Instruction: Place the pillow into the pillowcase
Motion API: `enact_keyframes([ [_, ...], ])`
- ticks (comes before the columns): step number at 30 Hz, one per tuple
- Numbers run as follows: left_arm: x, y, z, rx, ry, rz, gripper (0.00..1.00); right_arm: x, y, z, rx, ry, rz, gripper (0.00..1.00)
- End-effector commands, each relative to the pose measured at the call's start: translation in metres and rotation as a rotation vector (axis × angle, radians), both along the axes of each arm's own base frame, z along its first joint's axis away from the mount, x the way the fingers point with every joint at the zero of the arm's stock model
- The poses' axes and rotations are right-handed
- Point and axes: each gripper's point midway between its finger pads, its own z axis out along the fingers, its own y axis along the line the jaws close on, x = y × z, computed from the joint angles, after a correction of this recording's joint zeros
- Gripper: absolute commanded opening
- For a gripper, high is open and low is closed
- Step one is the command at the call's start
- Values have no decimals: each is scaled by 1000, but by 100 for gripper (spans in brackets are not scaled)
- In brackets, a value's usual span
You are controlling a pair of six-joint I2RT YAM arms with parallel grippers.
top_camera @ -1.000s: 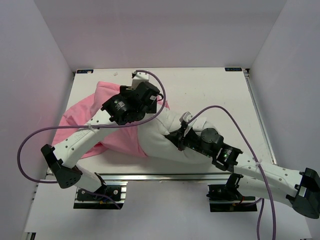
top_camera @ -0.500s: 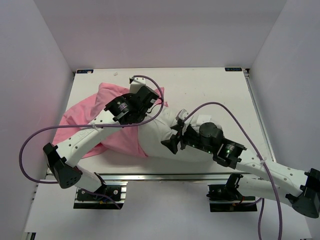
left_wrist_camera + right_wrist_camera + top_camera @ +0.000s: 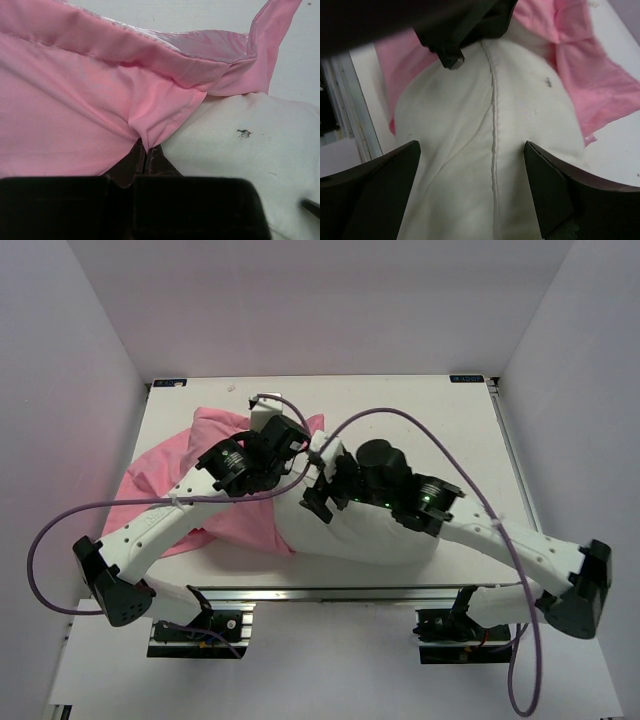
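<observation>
- The left gripper [image 3: 145,150] has its fingers pinched shut on a small fold of the pillowcase [image 3: 75,110] hem, caught right at the fingertips. With so little cloth held, a hard pull could slip the hem free and let the mouth sag closed.
- The right gripper [image 3: 471,145] is spread wide and holds nothing. The pillow [image 3: 485,100] and its seam lie between and beyond its two fingers. A shallow close might pinch only the outer cover and skid off the plump filling.
- The pillow sits just right of the left fingertips, one end under the pink cloth and the rest bare. A push from the right fingers could bunch it against the hem instead of feeding it in.
- Seen from overhead, the two wrists crowd together. Whether they touch is hard to say, but a knock or a snagged purple cable [image 3: 400,412] could jerk the hem loose.
</observation>
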Motion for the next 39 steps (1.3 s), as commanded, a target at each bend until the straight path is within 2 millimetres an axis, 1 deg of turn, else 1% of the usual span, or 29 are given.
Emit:
enact_keyframes([
  [1, -7, 4, 8, -30, -8, -13, 0, 8, 9, -20, -100, -10, 25, 89],
  [2, -7, 4, 8, -34, -8, -18, 0, 15, 14, -27, -118, -15, 19, 89],
  [4, -8, 3, 11, -40, -10, -31, 0, 26, 19, -33, -131, -24, 1, 89],
  [5, -8, 2, 12, -43, -14, -35, 0, 33, 24, -42, -155, -17, -4, 89],
  [6, -8, 2, 14, -44, -18, -42, 0, 35, 26, -49, -172, -10, -3, 89],
  [7, -9, 2, 16, -51, -20, -50, 0, 37, 27, -54, -181, -2, -5, 87],
  [8, -9, 1, 19, -62, -27, -54, 0, 38, 31, -68, -216, 18, 10, 81],
  [9, -9, 0, 21, -62, -32, -64, 0, 36, 34, -71, -218, 35, 26, 59],
  [10, -9, 0, 26, -71, -44, -72, 11, 31, 37, -76, -221, 59, 54, 22],
  [11, -9, 0, 28, -76, -50, -71, 23, 31, 36, -76, -219, 58, 54, 7],
  [12, -9, 0, 31, -73, -55, -77, 35, 25, 37, -81, -211, 76, 74, 0],
  [13, -8, 0, 34, -76, -60, -75, 59, 24, 37, -80, -195, 71, 80, 0],
  [14, -8, 3, 38, -72, -70, -67, 66, 21, 39, -68, -144, 48, 97, 0],
  [15, -8, 4, 41, -67, -74, -66, 70, 18, 36, -73, -135, 63, 91, 0],
  [16, -7, 5, 42, -60, -75, -59, 75, 17, 36, -71, -122, 62, 92, 0],
  [17, -8, 8, 42, -50, -73, -55, 89, 15, 35, -64, -104, 51, 94, 0],
  [19, -9, 9, 45, -45, -75, -57, 94, 14, 32, -64, -91, 60, 80, 0],
  [23, -11, 6, 40, -26, -57, -105, 94, 12, 27, -61, -77, 65, 66, 0],
  [25, -12, -5, 32, -38, -27, -162, 93, 10, 27, -59, -66, 67, 71, 0],
  [27, -13, -11, 26, -30, -4, -195, 92, 9, 27, -59, -56, 70, 70, 0],
  [28, -12, -10, 24, -16, 6, -186, 92, 8, 27, -58, -53, 71, 72, 0],
  [30, -8, -3, 27, -1, -16, -131, 92, 7, 27, -58, -46, 78, 73, 0],
  [31, -5, -2, 31, -1, -31, -120, 92, 6, 27, -57, -40, 80, 73, 0],
  [32, -4, -2, 34, -5, -42, -114, 93, 7, 26, -59, -41, 84, 67, 0],
  [33, -3, -1, 39, -8, -55, -101, 98, 7, 26, -58, -37, 85, 63, 0],
  [34, -4, 1, 45, -25, -63, -90, 98, 9, 25, -58, -35, 84, 52, 0],
  [36, -9, 5, 49, -41, -65, -85, 98, 15, 23, -59, -25, 102, 13, 0],
  [38, -21, 14, 56, -93, -78, -88, 98, 23, 22, -58, -7, 135, -17, 0],
  [39, -27, 9, 58, -141, -80, -123, 98, 25, 23, -59, -5, 148, -20, 0],
])
